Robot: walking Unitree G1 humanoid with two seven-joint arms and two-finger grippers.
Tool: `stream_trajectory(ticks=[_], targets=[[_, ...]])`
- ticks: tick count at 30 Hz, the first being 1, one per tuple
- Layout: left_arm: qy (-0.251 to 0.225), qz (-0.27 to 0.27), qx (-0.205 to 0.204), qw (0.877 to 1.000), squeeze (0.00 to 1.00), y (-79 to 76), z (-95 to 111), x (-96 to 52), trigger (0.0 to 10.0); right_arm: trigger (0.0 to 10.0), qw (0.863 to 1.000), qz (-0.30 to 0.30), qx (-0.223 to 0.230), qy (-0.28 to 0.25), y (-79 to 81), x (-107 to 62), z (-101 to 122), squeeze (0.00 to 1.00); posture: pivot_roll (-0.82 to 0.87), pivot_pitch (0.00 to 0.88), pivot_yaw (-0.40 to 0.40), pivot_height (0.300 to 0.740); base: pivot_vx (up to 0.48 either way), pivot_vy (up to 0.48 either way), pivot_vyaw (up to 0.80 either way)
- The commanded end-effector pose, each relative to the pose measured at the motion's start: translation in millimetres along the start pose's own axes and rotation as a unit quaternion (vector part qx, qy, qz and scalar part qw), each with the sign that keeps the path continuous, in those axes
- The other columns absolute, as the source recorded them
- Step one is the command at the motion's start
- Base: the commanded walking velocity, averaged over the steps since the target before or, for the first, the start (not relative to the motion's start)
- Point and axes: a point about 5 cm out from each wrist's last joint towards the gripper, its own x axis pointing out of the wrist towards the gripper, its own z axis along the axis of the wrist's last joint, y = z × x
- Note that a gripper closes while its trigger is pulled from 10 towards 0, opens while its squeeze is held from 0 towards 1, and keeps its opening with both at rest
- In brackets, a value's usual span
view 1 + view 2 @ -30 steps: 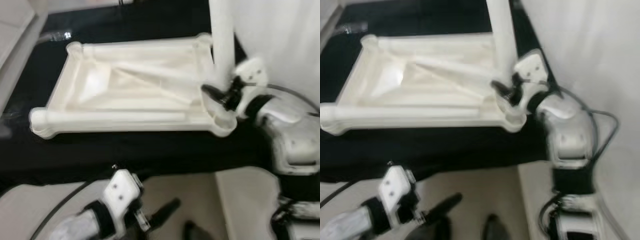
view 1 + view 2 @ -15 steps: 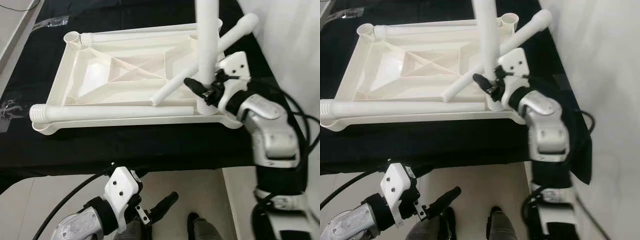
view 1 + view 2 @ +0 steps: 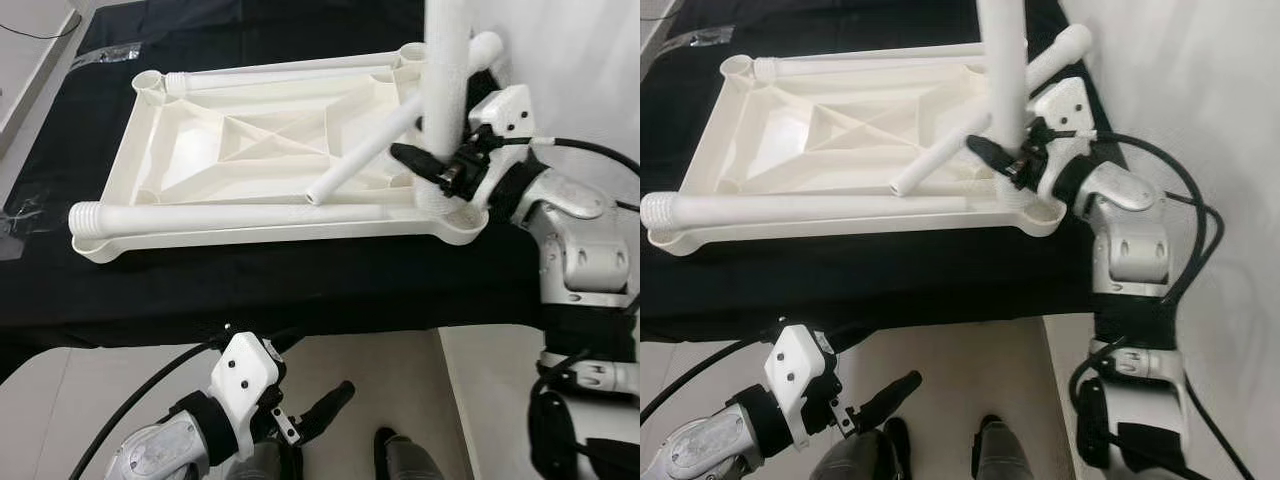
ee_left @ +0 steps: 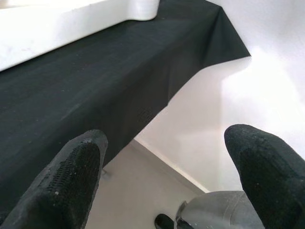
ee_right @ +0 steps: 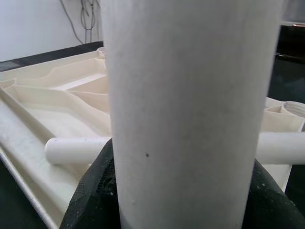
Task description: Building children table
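Right eye view: right gripper clamps upright leg (no writing); left gripper hangs w/ fingers apart.

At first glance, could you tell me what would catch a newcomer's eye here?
The upturned white tabletop on the black cloth stands out first. At its near right corner the right hand grips an upright white leg; another leg lies slanted across the tabletop.

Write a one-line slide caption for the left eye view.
Robot's right hand grips an upright white table leg at the corner of the upturned tabletop on a black cloth; left hand hangs open below.
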Motion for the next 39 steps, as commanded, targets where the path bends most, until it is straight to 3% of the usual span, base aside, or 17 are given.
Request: stream_trajectory(ticks=[1, 10, 18, 22, 31, 35, 39], targets=[[0.009, 0.0, -0.003, 1.0, 0.0, -0.9, -5.3, -0.4, 10.0, 10.0, 0.999, 0.027, 0.005, -0.023, 7.9, -0.2, 0.9, 0.0, 0.02, 0.285, 0.053, 0.74, 0.0, 0.0, 0.0], [0.008, 0.0, -0.002, 1.0, 0.0, 0.3, -6.3, 0.8, 10.0, 10.0, 0.999, -0.027, -0.017, 0.022, -11.2, -5.8, -13.0, 0.0, 0.02, 0.281, 0.049, 0.74, 0.0, 0.0, 0.0], [0.007, 0.001, 0.001, 1.0, 0.0, 0.6, -6.1, 1.1, 10.0, 10.0, 0.999, -0.032, 0.017, 0.037, -12.1, -17.7, -32.2, 0.0, 0.02, 0.283, 0.051, 0.74, 0.0, 0.0, 0.0], [0.006, 0.001, 0.001, 1.0, 0.0, -0.3, -5.9, 0.8, 10.0, 10.0, 0.997, -0.053, 0.039, 0.04, -21.0, -24.6, -40.0, 0.0, 0.02, 0.287, 0.052, 0.74, 0.0, 0.0, 0.0], [0.007, 0.0, -0.001, 1.0, 0.0, -1.6, -5.7, -0.8, 10.0, 10.0, 0.996, 0.066, 0.042, 0.036, -0.7, -36.6, -43.4, 0.0, 0.03, 0.291, 0.058, 0.74, 0.0, 0.0, 0.0], [0.009, -0.002, -0.001, 1.0, 0.0, -2.0, -6.2, -0.8, 10.0, 10.0, 0.995, 0.08, 0.027, 0.053, -1.8, -39.9, -48.3, 0.0, 0.03, 0.288, 0.058, 0.74, 0.0, 0.0, 0.0], [0.01, -0.002, 0.0, 1.0, 0.0, -2.3, -6.7, -0.9, 10.0, 10.0, 0.997, 0.057, 0.013, 0.059, -8.6, -38.4, -50.0, 0.0, 0.03, 0.284, 0.059, 0.74, 0.0, 0.0, 0.0]])
